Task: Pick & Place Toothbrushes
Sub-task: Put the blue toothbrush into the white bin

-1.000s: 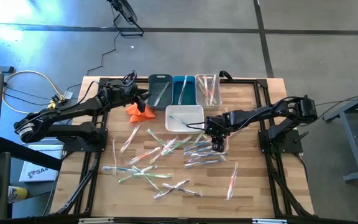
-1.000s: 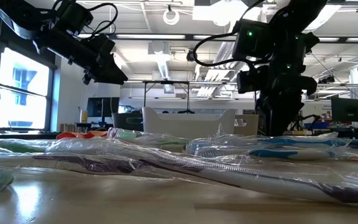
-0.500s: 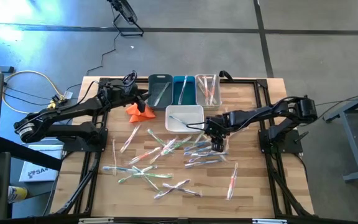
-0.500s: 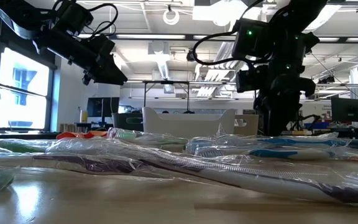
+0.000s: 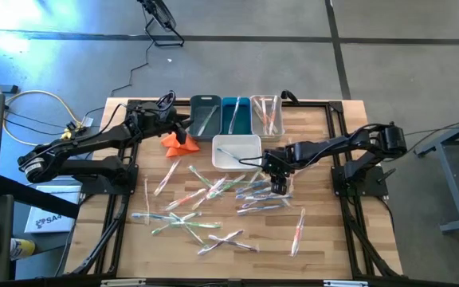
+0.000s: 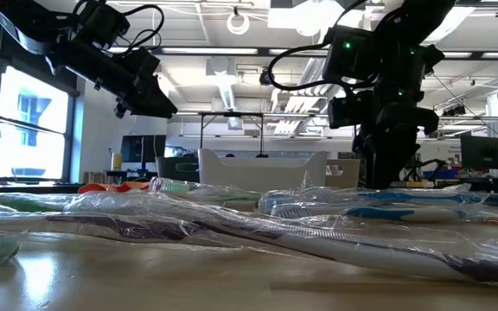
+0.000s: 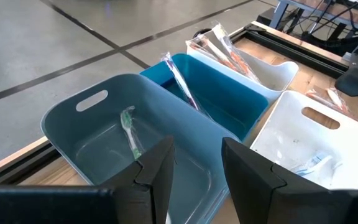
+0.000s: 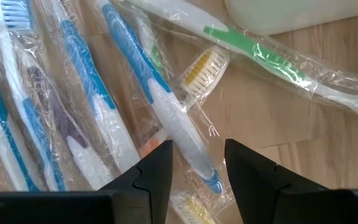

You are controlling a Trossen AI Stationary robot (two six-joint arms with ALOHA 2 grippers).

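Several wrapped toothbrushes point(image 5: 213, 199) lie scattered flat on the wooden table. My right gripper point(image 5: 278, 188) points down over the right side of the pile, open. In its wrist view its fingers stand on either side of a blue and white toothbrush point(image 8: 166, 112) without visibly touching it. My left gripper point(image 5: 183, 127) hangs open above the near left corner of the grey bin point(image 7: 104, 137), which has a green toothbrush point(image 7: 129, 134) lying in it. Nothing is between the left gripper's fingers point(image 7: 157, 171).
At the far edge stand a grey bin point(image 5: 205, 115), a blue bin point(image 5: 235, 115) and a clear bin point(image 5: 267, 115), each with toothbrushes in it. A white bin point(image 5: 237, 151) sits in front of them. An orange cloth point(image 5: 178, 142) lies beside my left gripper.
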